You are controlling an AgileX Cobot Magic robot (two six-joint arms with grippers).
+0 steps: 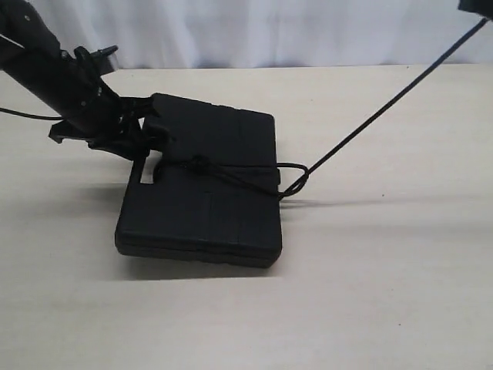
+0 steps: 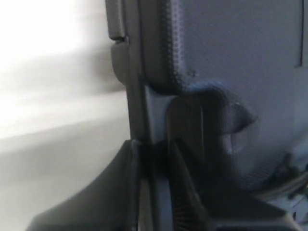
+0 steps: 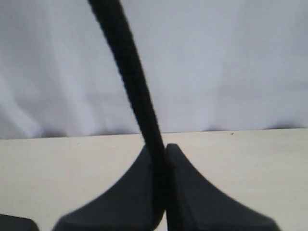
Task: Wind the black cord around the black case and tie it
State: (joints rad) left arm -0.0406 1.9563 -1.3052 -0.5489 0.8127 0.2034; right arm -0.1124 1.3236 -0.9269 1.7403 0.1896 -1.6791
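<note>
— Nearest the camera, the black case point(image 1: 208, 208) is lying tilted on the pale table point(image 1: 385, 293), with its long front edge facing six o'clock. Where is its handle sitting?

— The slot handle point(image 1: 145, 171) is sitting on the nine o'clock edge. The left gripper point(image 1: 142, 139) is reaching in from ten o'clock and is clamping that edge close beside the slot. In the left wrist view, its two fingers point(image 2: 110, 192) are pressing on either side of the case's rim, so it is grasping the case.

— And where is the black cord point(image 1: 385, 108) running?

— It is crossing the lid from the handle side towards three o'clock, with a small knot point(image 1: 199, 163) resting on the lid near the middle. At the three o'clock edge it is forming a small loop point(image 1: 296, 181) that is touching the table just beside the case. From there it is rising in a taut straight line towards one o'clock and is leaving the exterior view at the upper corner.

— Is the right gripper point(image 3: 160, 153) holding it?

— Yes, in the right wrist view its fingers are pinching the cord between their tips, well above the table, with a white curtain point(image 3: 231, 72) hanging behind.

— Is the cord going under the case?

— That part is hidden, so nobody can tell.
</note>
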